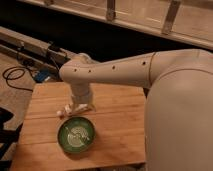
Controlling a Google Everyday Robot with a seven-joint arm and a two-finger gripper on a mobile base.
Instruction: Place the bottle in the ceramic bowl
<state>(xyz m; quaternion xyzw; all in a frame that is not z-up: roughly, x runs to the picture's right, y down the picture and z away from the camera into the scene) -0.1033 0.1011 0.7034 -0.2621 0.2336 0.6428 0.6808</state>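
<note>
Hovering well above the tabletop (120, 131) with the end effector (81, 106), just beyond the far rim of the ceramic bowl (59, 136); jaws spread wide, nothing lifted. Just to its left, touching or not I can't tell, the bottle (65, 111), lying on its side on the wood with a pale end pointing left. Impossible to tell whether between the jaws or only beside them. Above that, the white wrist column, then the thick arm (117, 71) reaching in from the right. Judged as the grasp step: not yet closed on the bottle, placing not begun, nothing in the bowl but its pale swirl. Next, probably: centre the jaws across the bottle's short width, lower to it, close until firm, lift clear of the wood, carry a short way toward the near side, release over the middle of the bowl. Worth minding: a rounded bottle lying flat, likely to roll from a one-sided touch, and a bowl rim near enough to clip on a low carry.
</note>
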